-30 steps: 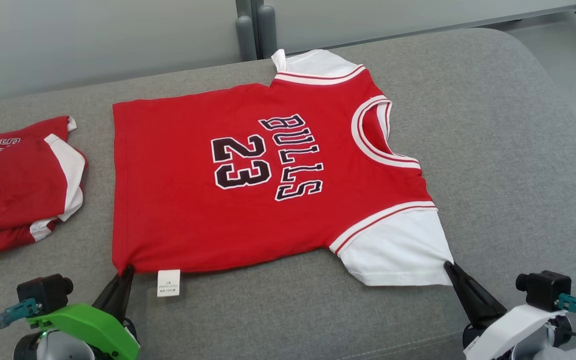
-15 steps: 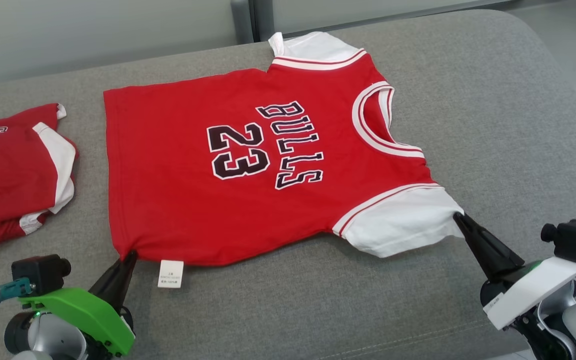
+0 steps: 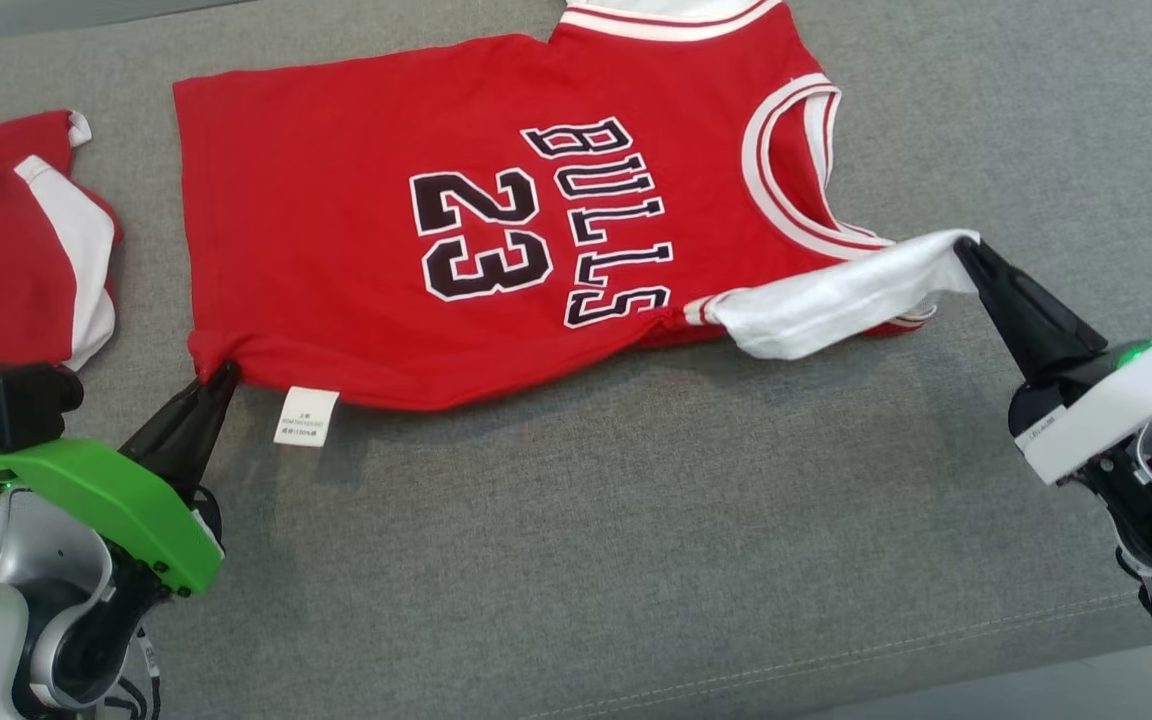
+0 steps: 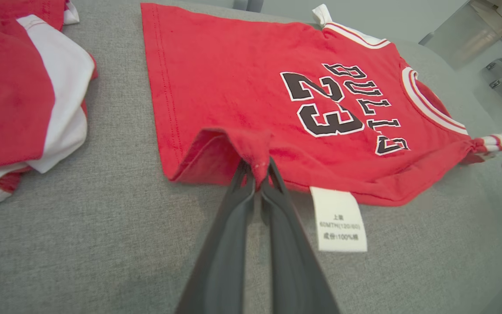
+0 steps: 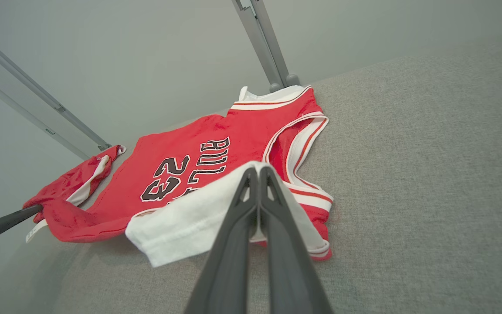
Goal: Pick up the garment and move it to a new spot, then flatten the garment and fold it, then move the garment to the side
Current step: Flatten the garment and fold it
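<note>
The garment is a red jersey printed "BULLS 23" with white sleeves, spread on the grey cushion. Its near edge is lifted off the cushion. My left gripper is shut on the jersey's near hem corner, beside a white care label. My right gripper is shut on the near white sleeve, which is raised and drawn over the jersey's shoulder. The jersey also appears in the right wrist view, with the left gripper's fingers at its far corner.
A second red and white garment lies bunched at the cushion's left side. The grey cushion has bare room in front of the jersey and to its right. Metal posts stand behind the cushion's far edge.
Both grippers have carried the jersey's near edge away from me, and the white sleeve now lies lifted across the shoulder. The camera has tilted down, shifting the whole picture.
</note>
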`<state>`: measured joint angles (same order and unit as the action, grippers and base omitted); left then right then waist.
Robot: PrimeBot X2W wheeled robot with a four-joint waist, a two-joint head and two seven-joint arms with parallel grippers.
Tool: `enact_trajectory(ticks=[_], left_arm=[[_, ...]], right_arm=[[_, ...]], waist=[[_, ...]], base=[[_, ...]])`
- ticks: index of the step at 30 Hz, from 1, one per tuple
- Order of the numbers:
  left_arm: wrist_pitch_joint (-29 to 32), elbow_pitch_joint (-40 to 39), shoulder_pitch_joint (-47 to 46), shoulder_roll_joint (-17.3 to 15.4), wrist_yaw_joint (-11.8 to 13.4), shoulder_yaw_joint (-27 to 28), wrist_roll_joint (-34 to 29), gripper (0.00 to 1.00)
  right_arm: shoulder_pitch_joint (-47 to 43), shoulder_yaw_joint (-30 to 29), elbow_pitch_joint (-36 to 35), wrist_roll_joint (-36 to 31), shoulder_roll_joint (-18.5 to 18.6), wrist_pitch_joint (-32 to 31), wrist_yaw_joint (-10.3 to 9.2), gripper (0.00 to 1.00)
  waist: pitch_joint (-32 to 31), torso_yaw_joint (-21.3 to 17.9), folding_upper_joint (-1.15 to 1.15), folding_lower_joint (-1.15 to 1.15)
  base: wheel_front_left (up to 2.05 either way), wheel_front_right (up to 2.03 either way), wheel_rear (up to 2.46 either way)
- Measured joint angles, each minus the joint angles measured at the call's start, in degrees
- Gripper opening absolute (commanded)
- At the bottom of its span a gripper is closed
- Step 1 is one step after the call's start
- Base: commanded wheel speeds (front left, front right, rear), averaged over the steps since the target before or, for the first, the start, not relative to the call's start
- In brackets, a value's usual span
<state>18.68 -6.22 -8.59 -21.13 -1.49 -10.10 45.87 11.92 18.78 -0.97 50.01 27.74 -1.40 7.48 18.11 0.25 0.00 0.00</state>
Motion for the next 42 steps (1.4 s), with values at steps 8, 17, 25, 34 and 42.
enact_trajectory(ticks=[8,17,25,34,42], left_arm=[[2.32,0.12,-4.27,-0.09,1.59,0.99,1.41,0.00],[3.44,1.60,-5.85,0.01,3.59,2.31,1.43,0.00],[4.03,2.10,-8.61,0.34,4.04,2.22,2.24,0.00],[5.81,3.68,-11.17,0.54,4.04,0.47,2.26,0.00],[5.98,5.54,-14.25,0.62,4.09,0.02,1.97,0.00]], right_arm=[[7.44,0.41,1.34,-0.09,0.12,-3.25,-0.01,0.00],[11.69,1.72,4.14,-0.21,-0.54,-4.98,-0.01,0.00],[15.16,1.89,5.71,-0.59,-0.85,-5.56,-0.01,0.00],[19.79,2.08,8.01,-1.82,-0.73,-6.22,-0.01,0.00],[21.98,3.93,10.15,-2.98,-0.87,-7.25,-0.01,0.00]], waist=[[4.47,1.20,0.00,0.00],[6.71,2.00,0.00,0.00],[8.07,1.97,0.00,0.00],[10.04,1.87,0.00,0.00],[11.51,1.95,0.00,0.00]], base=[[0.00,0.00,0.00],[0.00,0.00,0.00],[0.00,0.00,0.00],[0.00,0.00,0.00],[0.00,0.00,0.00]])
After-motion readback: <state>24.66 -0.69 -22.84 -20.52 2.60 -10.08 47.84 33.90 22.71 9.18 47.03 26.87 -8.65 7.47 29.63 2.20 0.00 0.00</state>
